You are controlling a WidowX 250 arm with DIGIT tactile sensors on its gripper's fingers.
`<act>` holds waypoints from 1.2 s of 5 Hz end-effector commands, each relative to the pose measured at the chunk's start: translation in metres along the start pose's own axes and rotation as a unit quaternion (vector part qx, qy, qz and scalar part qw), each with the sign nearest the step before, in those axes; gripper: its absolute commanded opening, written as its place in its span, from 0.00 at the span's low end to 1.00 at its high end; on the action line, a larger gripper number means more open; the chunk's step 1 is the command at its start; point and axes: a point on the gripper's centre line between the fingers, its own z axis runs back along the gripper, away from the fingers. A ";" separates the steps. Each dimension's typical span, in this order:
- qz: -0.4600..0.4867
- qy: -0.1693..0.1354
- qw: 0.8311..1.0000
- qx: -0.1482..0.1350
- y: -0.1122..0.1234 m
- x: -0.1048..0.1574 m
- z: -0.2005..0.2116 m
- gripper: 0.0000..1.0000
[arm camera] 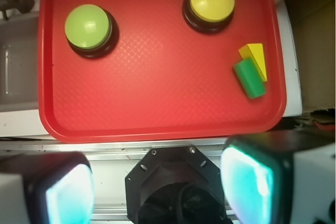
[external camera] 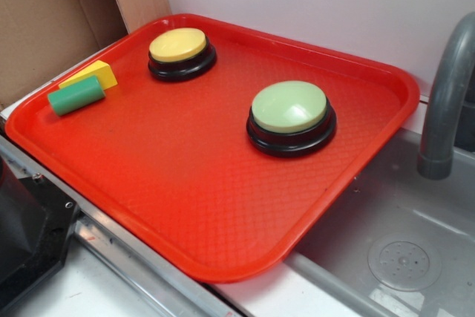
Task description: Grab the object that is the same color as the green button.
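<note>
My gripper shows only in the wrist view, at the bottom edge, with its 2 fingers spread wide apart and nothing between them; both fingertips are cut off by the frame and their pads glow too blurred to read. It hangs above the near rim of the red tray, well apart from everything on it. In the exterior view I cannot find the gripper at all.

The green cylinder lies on its side near 1 corner of the tray, touching the yellow wedge beside it. From the wrist view the cylinder covers part of the wedge, so the wedge's full outline stays hidden.

The green button sits on its black base toward the tray's opposite side, well apart from the cylinder. The yellow button stands between them, nearer the far rim. A grey faucet is cut off at the exterior view's right edge, above a sink only partly in frame
</note>
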 end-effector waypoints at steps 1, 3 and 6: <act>0.000 0.000 1.000 0.000 0.000 0.000 0.000 1.00; -0.007 -0.028 0.999 0.034 0.030 0.017 -0.035 1.00; 0.000 -0.065 0.993 0.100 0.119 0.022 -0.108 1.00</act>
